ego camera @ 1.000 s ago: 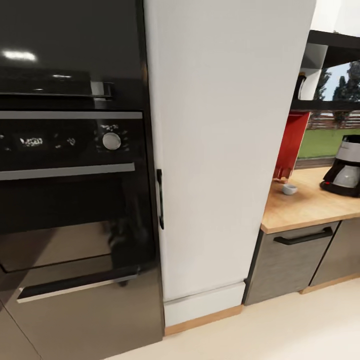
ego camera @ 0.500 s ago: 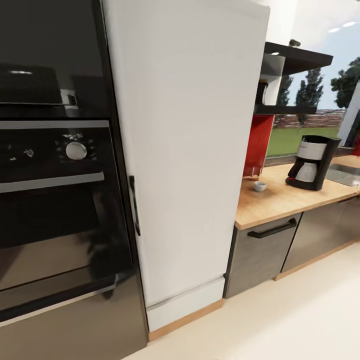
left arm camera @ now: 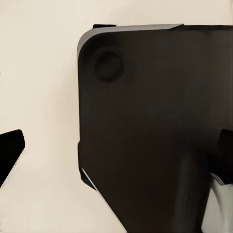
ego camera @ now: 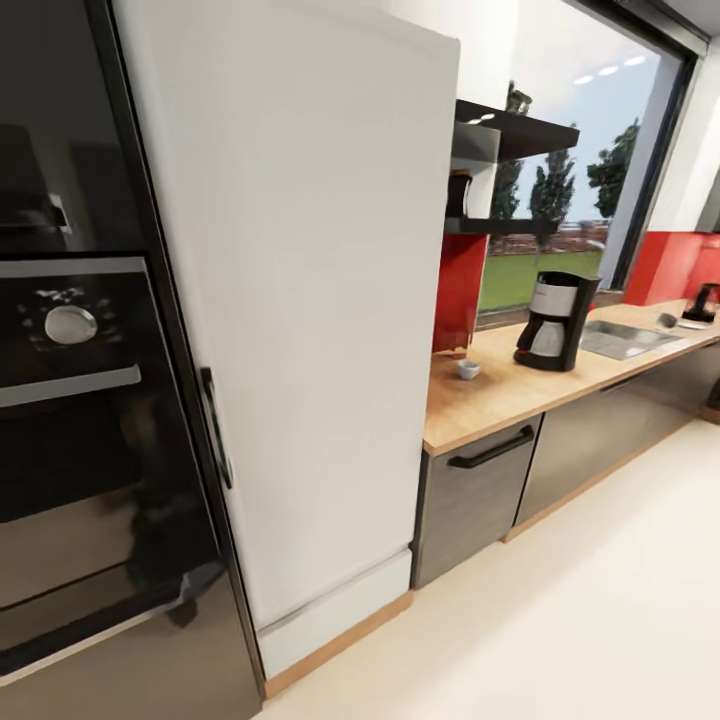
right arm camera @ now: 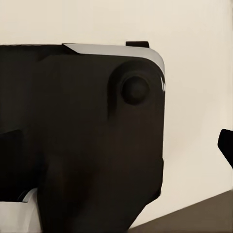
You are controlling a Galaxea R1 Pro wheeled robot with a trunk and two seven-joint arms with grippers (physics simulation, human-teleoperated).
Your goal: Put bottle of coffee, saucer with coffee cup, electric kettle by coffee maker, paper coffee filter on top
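Nearest to me in the head view, a black built-in oven (ego camera: 70,400) with a round silver knob (ego camera: 70,324) fills the left, and beside it stands a tall white cabinet door (ego camera: 310,330) with a black vertical handle (ego camera: 215,427). Past the cabinet, the wooden table (ego camera: 480,405) runs off to the right above a grey drawer front with a black bar handle (ego camera: 492,449). On the table, a small pale coffee cup (ego camera: 468,369) stands near the red wall panel (ego camera: 458,290), apart from the coffee maker (ego camera: 555,321), which stands upright farther along by the window. Beyond the coffee maker a sink (ego camera: 625,340) is set into the table, and at the far end a small dark object (ego camera: 702,303) is too small to identify. Dark shelves (ego camera: 510,130) hang above the red panel. In each wrist view, a dark rounded part of my base lies against a pale floor; I cannot tell whether my left hand or my right hand is open or closed.
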